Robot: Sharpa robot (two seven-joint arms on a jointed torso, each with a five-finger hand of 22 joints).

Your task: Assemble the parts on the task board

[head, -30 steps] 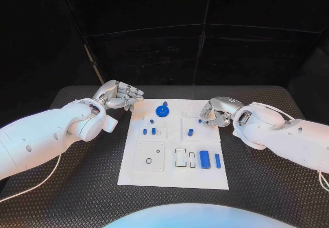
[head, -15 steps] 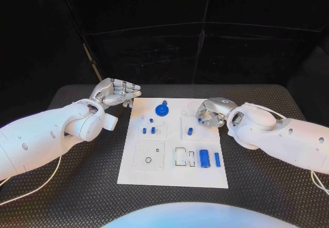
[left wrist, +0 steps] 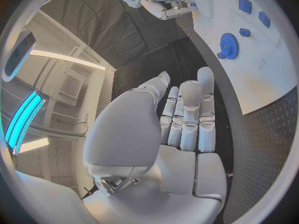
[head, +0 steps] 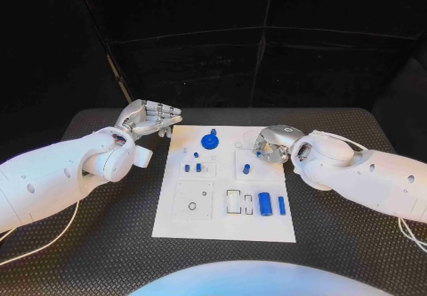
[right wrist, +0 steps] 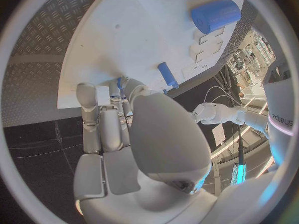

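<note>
The right hand (head: 271, 145) is pinching a small blue peg (right wrist: 119, 83) over the white task board's (head: 267, 231) right far part, ready for seating; the left hand (head: 147, 119) is waiting spread and empty off its left far corner.

Right hand (right wrist: 118, 134) over task board (right wrist: 124, 40), perhaps touching

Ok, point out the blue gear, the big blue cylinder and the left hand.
blue gear (head: 210, 143): head view, on its toothed disc.
big blue cylinder (head: 265, 201): head view, mid-length on its side.
left hand (head: 147, 118): head view, on its back.
</note>
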